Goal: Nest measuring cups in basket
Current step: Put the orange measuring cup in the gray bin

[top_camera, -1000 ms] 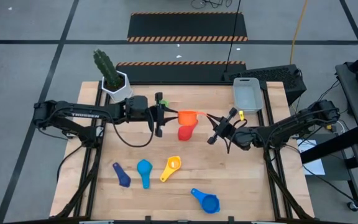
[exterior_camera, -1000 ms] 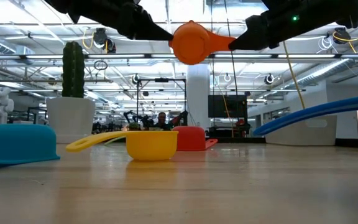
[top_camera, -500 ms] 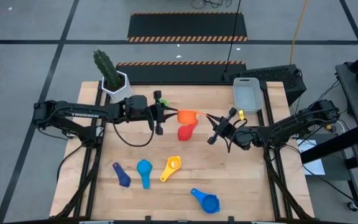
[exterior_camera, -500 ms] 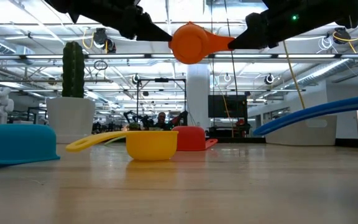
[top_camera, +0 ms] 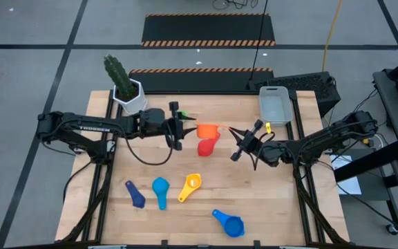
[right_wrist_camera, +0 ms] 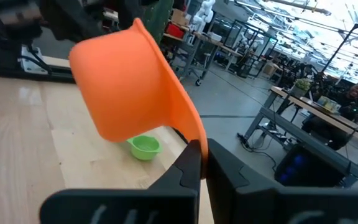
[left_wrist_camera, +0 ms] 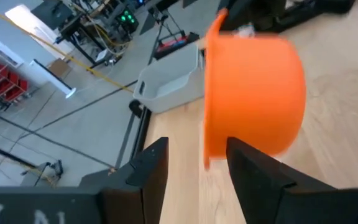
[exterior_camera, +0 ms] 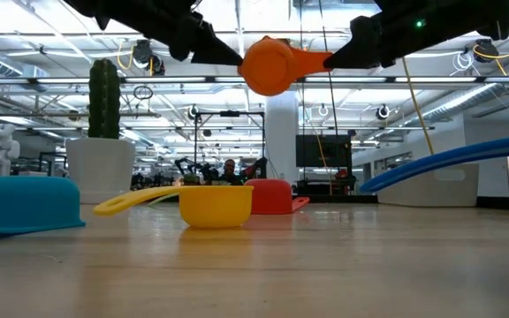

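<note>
Above the counter (top_camera: pixel 254 200), our right claw (top_camera: pixel 235 131) pinched the orange cup (top_camera: pixel 206 129) by its handle, holding it in the air over the red cup (top_camera: pixel 206 146). Our left claw (top_camera: pixel 182 129), at the cup's nine o'clock, stood spread, its fingers (left_wrist_camera: pixel 151 171) beside the rim, apart from it. The basket (top_camera: pixel 275 104) sat at two o'clock. Yellow cup (top_camera: pixel 191 186) and three blue cups (top_camera: pixel 160 190) lay toward six o'clock; the green cup (right_wrist_camera: pixel 143 148) by the cactus pot (top_camera: pixel 130 97).

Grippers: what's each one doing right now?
Left gripper: open, fingers off the orange cup.
Right gripper: shut on the orange cup's handle.
</note>
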Robot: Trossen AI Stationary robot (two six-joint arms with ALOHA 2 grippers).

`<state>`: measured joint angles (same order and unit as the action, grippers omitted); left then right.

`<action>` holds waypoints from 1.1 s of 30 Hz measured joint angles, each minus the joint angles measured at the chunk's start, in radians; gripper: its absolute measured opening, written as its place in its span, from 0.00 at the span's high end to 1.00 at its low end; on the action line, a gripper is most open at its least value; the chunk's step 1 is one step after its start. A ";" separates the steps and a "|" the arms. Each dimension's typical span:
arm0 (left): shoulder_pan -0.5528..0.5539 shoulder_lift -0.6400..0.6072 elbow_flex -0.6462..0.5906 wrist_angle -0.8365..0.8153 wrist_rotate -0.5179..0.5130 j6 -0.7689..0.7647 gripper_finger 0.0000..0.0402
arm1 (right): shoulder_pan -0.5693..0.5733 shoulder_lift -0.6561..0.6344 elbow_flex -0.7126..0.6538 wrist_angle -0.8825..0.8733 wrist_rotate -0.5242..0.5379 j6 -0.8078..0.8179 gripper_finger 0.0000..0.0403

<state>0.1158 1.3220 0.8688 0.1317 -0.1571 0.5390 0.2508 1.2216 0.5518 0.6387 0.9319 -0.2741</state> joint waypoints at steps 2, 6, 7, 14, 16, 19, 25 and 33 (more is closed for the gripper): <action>0.000 0.000 0.000 -0.016 -0.013 0.002 0.59 | 0.000 -0.011 0.000 0.001 -0.002 -0.001 1.00; 0.000 -0.008 0.000 -0.024 -0.017 0.003 0.61 | 0.000 -0.038 0.000 -0.003 -0.002 -0.004 1.00; 0.000 -0.012 0.000 -0.025 -0.017 0.003 0.62 | 0.000 -0.044 0.000 -0.006 -0.002 -0.005 1.00; 0.001 -0.027 0.000 0.023 0.011 -0.010 0.68 | 0.000 -0.062 0.000 -0.021 0.001 -0.003 1.00; 0.001 -0.025 0.000 0.027 0.027 -0.012 0.68 | 0.000 -0.062 0.000 -0.022 -0.002 0.005 1.00; 0.000 -0.025 0.000 0.040 0.030 -0.017 0.68 | 0.000 -0.062 0.000 -0.023 -0.028 0.026 1.00; 0.001 -0.025 0.000 0.049 0.075 -0.021 0.68 | 0.000 -0.063 0.000 -0.023 -0.042 0.045 1.00; 0.004 -0.017 0.000 0.052 0.095 -0.020 0.69 | 0.000 -0.063 0.000 -0.023 -0.041 0.046 1.00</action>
<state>0.1195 1.3046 0.8684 0.1840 -0.0620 0.5193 0.2508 1.1584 0.5522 0.6159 0.8906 -0.2283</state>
